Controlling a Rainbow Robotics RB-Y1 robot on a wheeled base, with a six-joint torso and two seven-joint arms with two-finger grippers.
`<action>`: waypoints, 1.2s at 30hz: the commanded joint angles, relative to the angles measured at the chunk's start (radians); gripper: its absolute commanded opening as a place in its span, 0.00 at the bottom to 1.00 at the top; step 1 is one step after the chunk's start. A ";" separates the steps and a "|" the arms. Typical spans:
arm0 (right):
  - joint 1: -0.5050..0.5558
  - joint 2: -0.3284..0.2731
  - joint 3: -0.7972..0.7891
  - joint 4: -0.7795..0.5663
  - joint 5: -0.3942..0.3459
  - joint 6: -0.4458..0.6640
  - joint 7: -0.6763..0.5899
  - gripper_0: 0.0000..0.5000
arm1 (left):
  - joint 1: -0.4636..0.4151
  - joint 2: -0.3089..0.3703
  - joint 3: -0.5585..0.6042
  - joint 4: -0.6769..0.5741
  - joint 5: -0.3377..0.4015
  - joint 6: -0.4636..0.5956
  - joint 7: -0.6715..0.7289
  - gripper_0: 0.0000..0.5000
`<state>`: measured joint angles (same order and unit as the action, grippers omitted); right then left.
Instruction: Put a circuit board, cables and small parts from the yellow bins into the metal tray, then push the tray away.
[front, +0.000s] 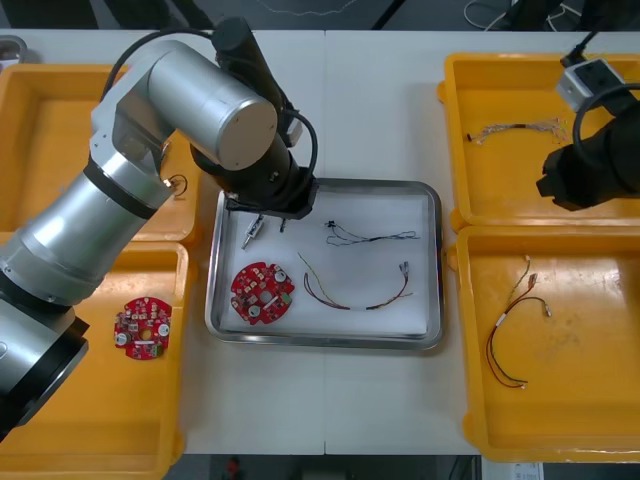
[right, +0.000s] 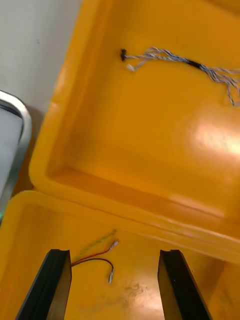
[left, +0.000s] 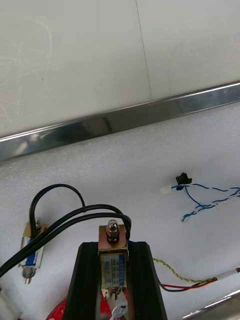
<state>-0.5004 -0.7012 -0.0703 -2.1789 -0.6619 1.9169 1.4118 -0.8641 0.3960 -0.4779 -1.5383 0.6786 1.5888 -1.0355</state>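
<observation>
**Left gripper holds a small part over the tray**

From where I stand, the left gripper (left: 113, 245) is over the far left corner of the metal tray (front: 437, 262). Its black fingers are drawn in narrow around a small metal part (left: 113, 255), which stands upright between them. A black cable (left: 65, 216) loops away from that part over the tray's white lining. A second small metal part (left: 30, 250) lies flat on the lining just beside the fingers. I can't tell whether the held one touches the tray floor.

Three more things lie in the tray. A red circuit board (front: 263, 293) sits toward the near left corner. A blue and white cable (front: 372, 237) stretches across the middle, on the far side. A red and yellow cable (front: 355, 292) curves between that cable and the tray's near rim.

On the other side, the right gripper (right: 114, 252) hangs over the ridge where the two right-hand yellow bins meet. Its fingers are spread wide with nothing between them. Under them, in the nearer right bin (front: 580, 390), lies a second red and yellow cable (right: 97, 257). The farther right bin (front: 500, 180) holds a second blue and white cable (right: 190, 62), well apart from the fingers.

The nearer left bin (front: 130, 400) holds a second red circuit board (front: 142, 327).
</observation>
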 joint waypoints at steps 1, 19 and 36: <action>0.109 -0.057 -0.114 -0.045 -0.016 0.003 -0.025 1.00 | -0.047 -0.019 -0.051 0.020 -0.010 -0.046 0.098 0.00; 0.336 -0.063 -0.304 -0.096 -0.047 0.003 -0.054 1.00 | -0.047 -0.019 -0.110 0.070 -0.024 -0.067 0.094 0.02; 0.391 -0.017 -0.318 -0.151 -0.061 0.003 -0.086 1.00 | -0.049 -0.019 -0.010 -0.042 0.004 0.059 0.120 1.00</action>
<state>-0.1211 -0.7253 -0.3485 -2.2988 -0.7144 1.9169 1.3832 -0.8649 0.3954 -0.5458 -1.5091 0.6721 1.6005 -1.0350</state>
